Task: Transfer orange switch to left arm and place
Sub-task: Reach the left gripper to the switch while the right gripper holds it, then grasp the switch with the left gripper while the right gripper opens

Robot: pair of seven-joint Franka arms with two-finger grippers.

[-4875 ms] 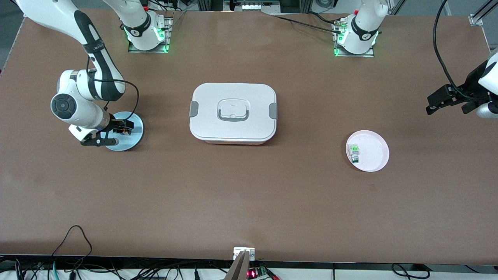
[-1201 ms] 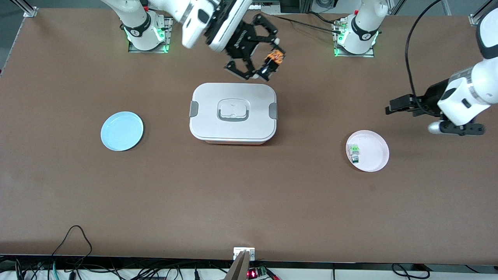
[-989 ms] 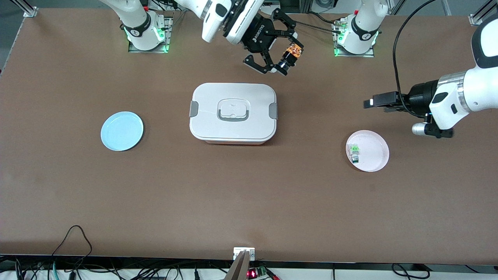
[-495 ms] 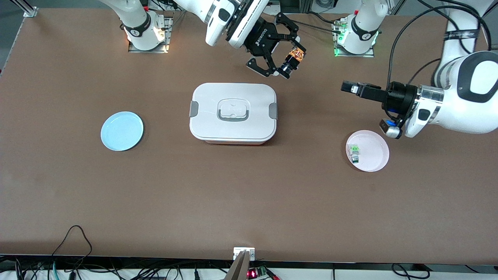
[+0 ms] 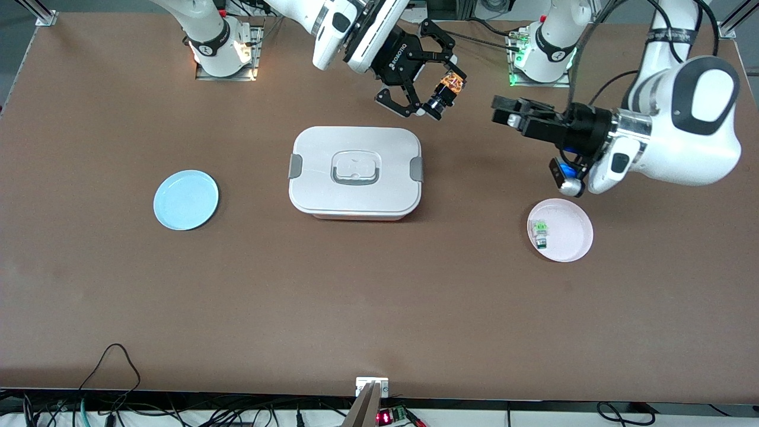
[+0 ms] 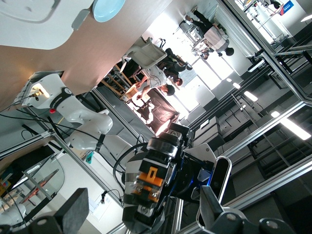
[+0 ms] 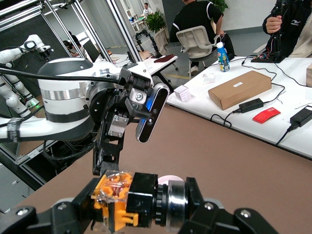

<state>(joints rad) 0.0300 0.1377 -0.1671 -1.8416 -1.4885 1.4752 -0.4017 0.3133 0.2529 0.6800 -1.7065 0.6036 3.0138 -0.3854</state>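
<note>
Brown worktop (image 5: 367, 296) carries, nearest the front camera, a pink plate (image 5: 569, 231) with a small green-and-white component (image 5: 539, 232) lying on it. That plate sits below the left arm's wrist, toward the left arm's end of the worktop. A light blue plate (image 5: 185, 200) lies well apart toward the right arm's end. Between the two plates stands the box (image 5: 356, 172), lid on.

Up in the air, the left claw (image 5: 504, 112) hangs over bare worktop between the box and the left arm's base, its fingers (image 6: 73, 214) spread apart and pointing at the right claw. The right claw (image 5: 436, 101) is held over the worktop just past the box's edge, pinching the orange switch (image 5: 449, 83) between its fingertips; the switch is close in front of the left claw, not touching it.
</note>
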